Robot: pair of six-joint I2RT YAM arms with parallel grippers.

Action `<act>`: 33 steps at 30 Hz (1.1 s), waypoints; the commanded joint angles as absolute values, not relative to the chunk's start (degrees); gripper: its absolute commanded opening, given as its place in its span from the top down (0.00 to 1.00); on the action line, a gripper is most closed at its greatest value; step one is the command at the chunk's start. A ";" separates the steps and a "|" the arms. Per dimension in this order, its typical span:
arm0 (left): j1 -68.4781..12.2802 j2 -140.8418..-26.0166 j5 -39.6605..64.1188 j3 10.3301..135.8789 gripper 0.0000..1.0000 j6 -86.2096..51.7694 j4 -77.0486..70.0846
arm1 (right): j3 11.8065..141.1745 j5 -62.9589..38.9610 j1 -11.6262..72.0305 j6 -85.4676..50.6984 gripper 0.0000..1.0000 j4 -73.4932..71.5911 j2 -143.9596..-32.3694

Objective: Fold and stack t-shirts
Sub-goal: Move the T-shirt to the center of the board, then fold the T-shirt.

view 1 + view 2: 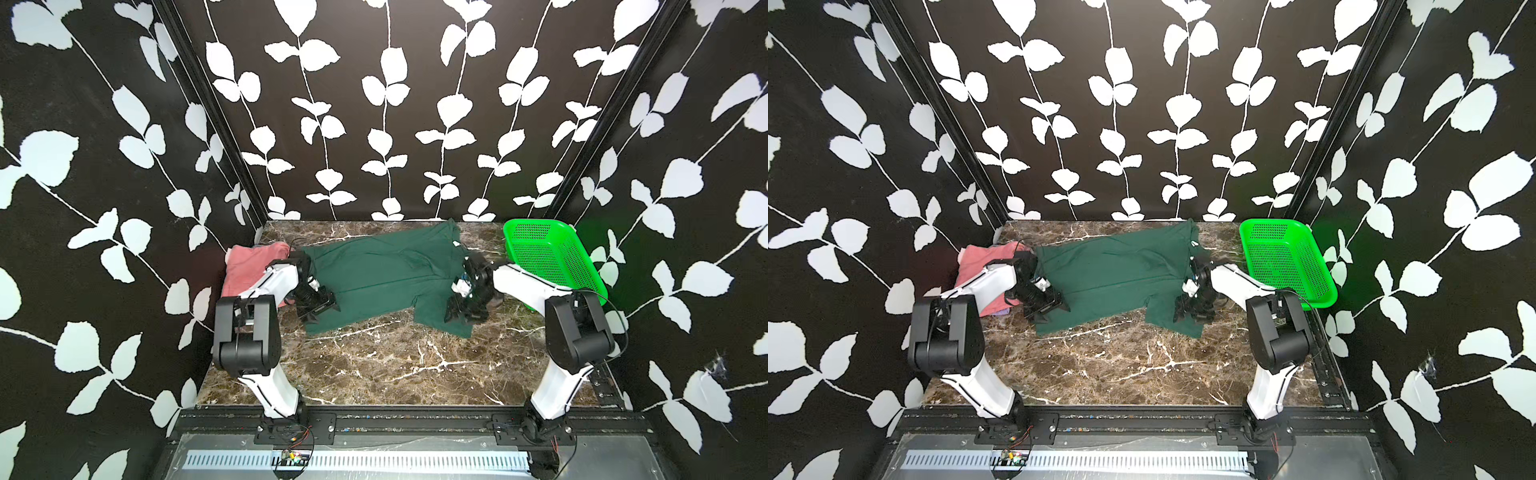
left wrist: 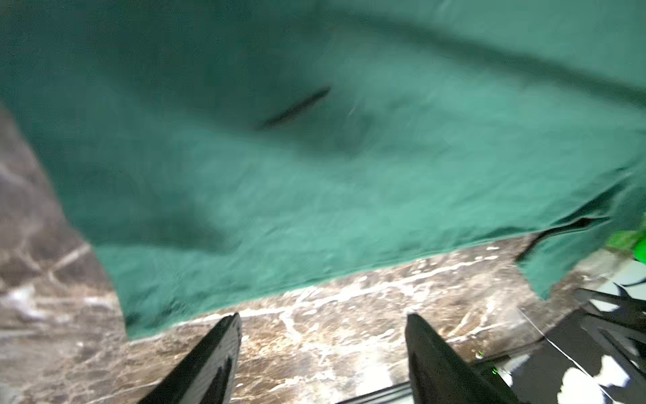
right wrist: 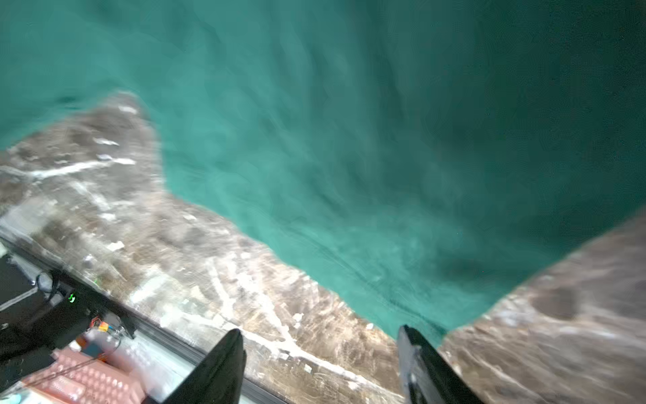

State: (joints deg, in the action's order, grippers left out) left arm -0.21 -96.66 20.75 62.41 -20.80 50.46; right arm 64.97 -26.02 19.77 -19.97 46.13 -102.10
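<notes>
Green tee [image 1: 374, 274] lies spread beside the basket [image 1: 548, 253], left gripper [image 2: 323, 316] and right gripper [image 3: 320, 330] both agape and empty; pinching only one layer could skew the fold.

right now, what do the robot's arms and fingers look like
The left arm and right arm both have white shell links with a thin dark seam line, joined by boxy black joint housings. The fingers are black, flat and tapered. A thin black cable loops off the right arm's elbow. Red and black wires dangle at the left base.
</notes>
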 commanded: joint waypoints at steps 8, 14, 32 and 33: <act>1.31 -83.12 19.57 46.17 0.22 -30.22 29.27 | 46.61 -31.38 14.61 -32.34 0.35 21.20 -96.26; 3.80 -78.85 18.41 46.06 0.22 -27.42 32.08 | 48.44 -30.46 13.35 -28.88 0.35 28.68 -92.60; 10.83 -86.95 22.77 41.17 0.20 -26.34 23.42 | 47.11 -30.92 8.98 -25.27 0.35 37.35 -86.09; 10.90 -88.01 23.47 41.42 0.20 -26.56 22.88 | 46.68 -30.82 9.03 -25.06 0.35 36.80 -86.73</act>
